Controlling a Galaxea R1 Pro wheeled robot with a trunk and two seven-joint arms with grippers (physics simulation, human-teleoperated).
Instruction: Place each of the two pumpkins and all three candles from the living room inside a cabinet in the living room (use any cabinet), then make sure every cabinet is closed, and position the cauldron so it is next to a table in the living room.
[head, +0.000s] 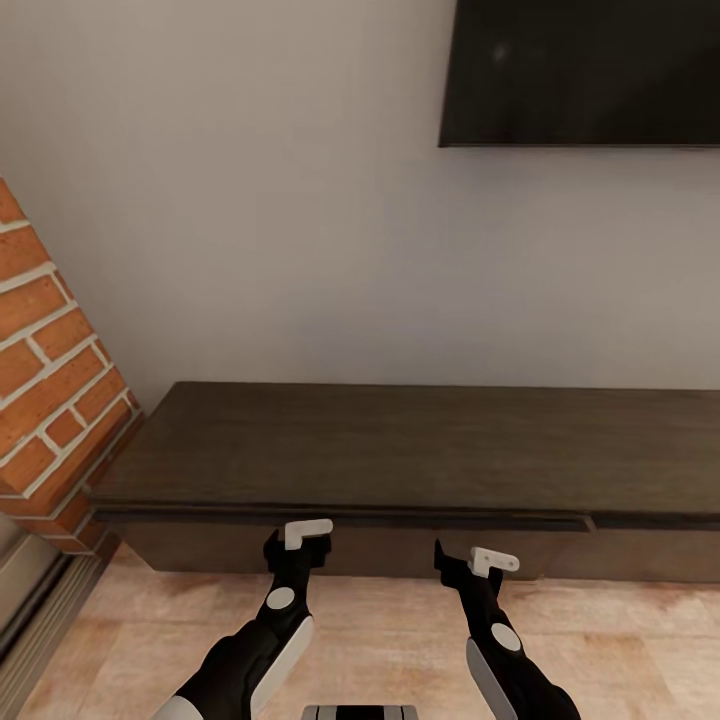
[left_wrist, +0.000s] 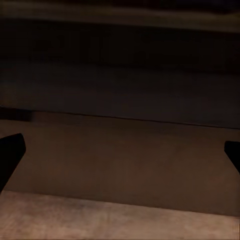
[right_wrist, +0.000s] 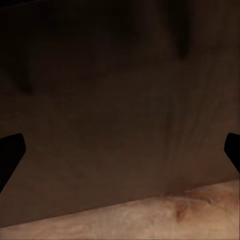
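The cabinet (head: 400, 450), a long low dark-brown unit with a flat bare top, stands against the wall straight ahead. My left gripper (head: 296, 552) hangs low just before its plain front, left of centre. My right gripper (head: 466, 568) is at the same height a little to the right. In the left wrist view the left gripper (left_wrist: 120, 155) is open, its dark fingertips (left_wrist: 10, 152) wide apart, facing the cabinet's front (left_wrist: 120, 80). The right gripper (right_wrist: 120, 150) is open too, close to the brown front panel (right_wrist: 120, 100). Nothing is held. The pumpkins, candles, cauldron and table are out of view.
A red brick wall (head: 50, 380) juts out at the left, close to the cabinet's end. A black screen (head: 580, 70) hangs on the pale wall above the cabinet's right part. Light wooden floor (head: 400, 640) lies between me and the cabinet.
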